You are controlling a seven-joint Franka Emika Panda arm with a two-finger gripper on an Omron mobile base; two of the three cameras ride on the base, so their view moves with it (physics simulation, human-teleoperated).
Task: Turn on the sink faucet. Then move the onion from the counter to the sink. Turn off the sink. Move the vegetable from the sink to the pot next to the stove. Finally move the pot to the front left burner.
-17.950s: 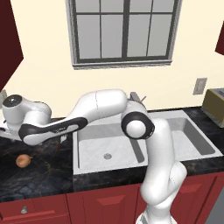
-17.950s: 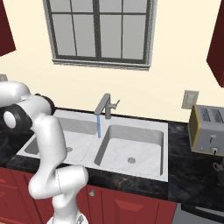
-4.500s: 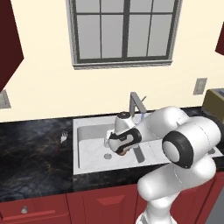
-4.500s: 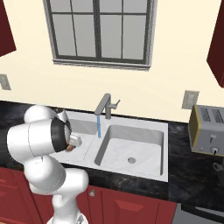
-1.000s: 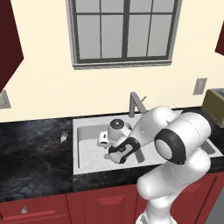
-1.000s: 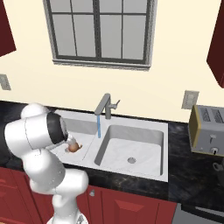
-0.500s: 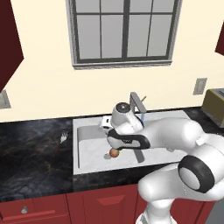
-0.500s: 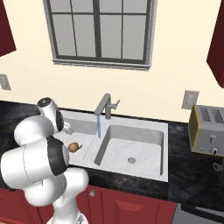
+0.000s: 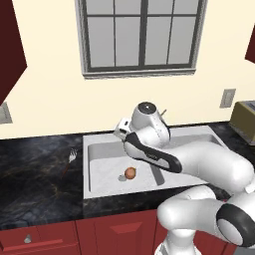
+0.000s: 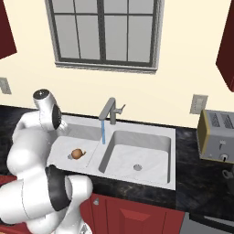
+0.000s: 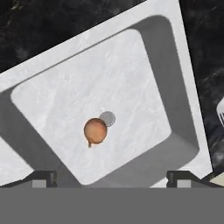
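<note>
Since half a second ago your arm has lifted higher over the sink [image 9: 99,149], and the onion [image 9: 130,172] has stayed where it lay on the floor of the left basin, just beside the round drain [image 9: 122,178]. You can see the same onion [image 10: 78,153] from the right base camera, resting in the basin nearest the arm, with nothing touching it. From the hand camera you are looking straight down into that basin: the onion [image 11: 95,131] sits near the middle, touching the edge of the drain [image 11: 107,118] in that view, its little stem tip pointing toward the bottom of the picture. Your gripper [image 11: 111,177] hangs well above it with the two finger tips [image 11: 43,177] spread wide apart and nothing between them. Water runs in a thin blue stream from the sink faucet [image 10: 109,110] down at the divider between the basins. Black counter [image 9: 35,174] surrounds the sink, and a toaster [image 10: 217,135] stands off to the right.
</note>
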